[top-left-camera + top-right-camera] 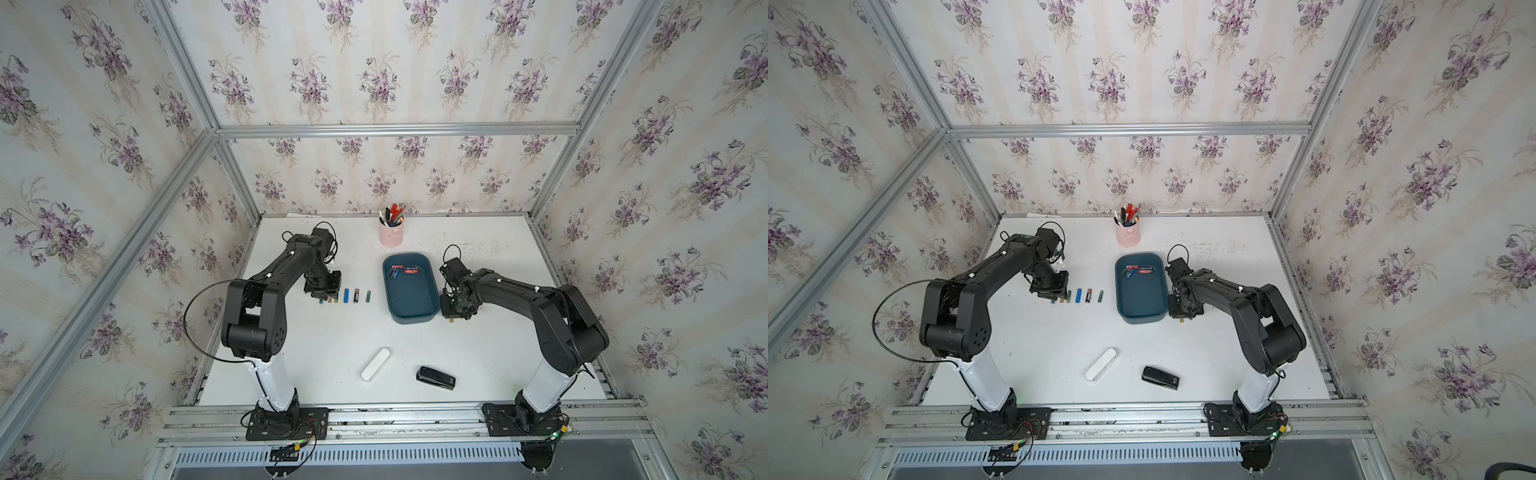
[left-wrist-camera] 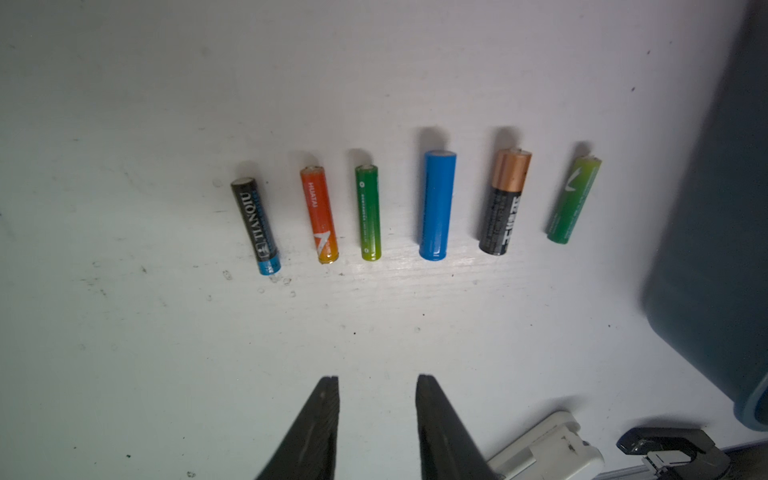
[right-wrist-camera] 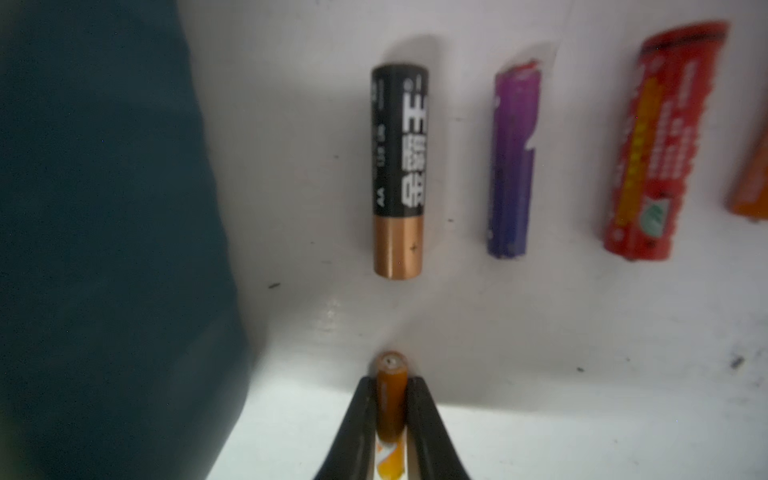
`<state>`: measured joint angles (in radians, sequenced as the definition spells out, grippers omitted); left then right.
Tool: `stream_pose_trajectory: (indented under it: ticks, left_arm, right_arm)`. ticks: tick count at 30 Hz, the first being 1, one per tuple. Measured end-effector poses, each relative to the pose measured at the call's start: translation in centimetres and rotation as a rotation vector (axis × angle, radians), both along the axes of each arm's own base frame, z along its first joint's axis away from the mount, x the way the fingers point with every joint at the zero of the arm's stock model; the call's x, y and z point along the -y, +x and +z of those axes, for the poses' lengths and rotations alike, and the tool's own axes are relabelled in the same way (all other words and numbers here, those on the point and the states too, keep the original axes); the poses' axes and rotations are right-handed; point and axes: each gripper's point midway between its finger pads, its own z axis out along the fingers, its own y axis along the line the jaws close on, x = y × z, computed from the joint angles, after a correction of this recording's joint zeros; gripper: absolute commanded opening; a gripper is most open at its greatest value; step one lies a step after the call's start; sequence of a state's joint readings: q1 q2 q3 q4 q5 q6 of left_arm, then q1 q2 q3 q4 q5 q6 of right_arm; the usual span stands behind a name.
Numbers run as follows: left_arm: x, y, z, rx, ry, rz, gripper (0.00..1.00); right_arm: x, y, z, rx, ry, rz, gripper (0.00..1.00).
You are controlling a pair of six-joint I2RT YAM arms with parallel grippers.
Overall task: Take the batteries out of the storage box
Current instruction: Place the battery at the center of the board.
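Observation:
The storage box (image 1: 411,297) (image 1: 1142,301) is a teal tray in mid-table, with a few batteries (image 1: 403,271) (image 1: 1139,271) at its far end. Left of it, several batteries lie in a row, among them a blue one (image 1: 346,295) (image 2: 437,203), an orange one (image 2: 319,214) and a black-and-copper one (image 2: 503,201). My left gripper (image 1: 322,296) (image 2: 377,380) hangs open and empty over the row's left end. My right gripper (image 1: 451,318) (image 3: 390,380) is shut on an orange battery (image 3: 390,399), low beside the box's right wall (image 3: 104,208). Black-copper (image 3: 399,170), purple (image 3: 513,162) and red (image 3: 660,141) batteries lie just beyond it.
A pink pen cup (image 1: 391,235) stands behind the box. A white oblong case (image 1: 375,364) (image 2: 548,449) and a black stapler-like object (image 1: 435,378) lie near the front edge. Papered walls and aluminium rails close in the table.

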<state>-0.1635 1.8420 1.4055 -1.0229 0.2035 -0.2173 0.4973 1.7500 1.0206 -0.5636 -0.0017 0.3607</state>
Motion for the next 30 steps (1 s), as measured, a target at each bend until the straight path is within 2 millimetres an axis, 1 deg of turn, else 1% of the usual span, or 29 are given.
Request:
stream_pose_trajectory:
  ticks: [13,17,20,22,26,28,30]
  left_arm:
    - [0.2,0.1,0.2,0.003,0.002,-0.007,0.37]
    - [0.2,0.5,0.7,0.018,0.01,-0.011,0.37]
    - [0.6,1.1,1.7,0.039,0.016,-0.02,0.38]
    - [1.0,1.7,2.9,0.064,0.029,-0.037,0.38]
    - [2.9,3.6,5.3,0.124,0.06,-0.09,0.38]
    - [4.3,4.4,6.1,0.144,0.066,-0.122,0.38]
    - [6.3,5.4,6.6,0.163,0.071,-0.158,0.38]
  right_arm:
    - [-0.2,0.0,0.0,0.002,0.011,-0.003,0.25]
    - [-0.1,0.2,0.2,0.006,0.007,-0.004,0.26]
    - [-0.2,0.6,1.2,0.025,0.007,-0.003,0.26]
    - [-0.4,1.2,2.3,0.05,0.015,-0.005,0.27]
    - [-1.0,2.6,4.8,0.107,0.043,-0.005,0.27]
    - [-0.9,3.1,5.7,0.126,0.048,-0.01,0.27]
    - [-0.6,3.6,6.4,0.141,0.051,-0.008,0.27]
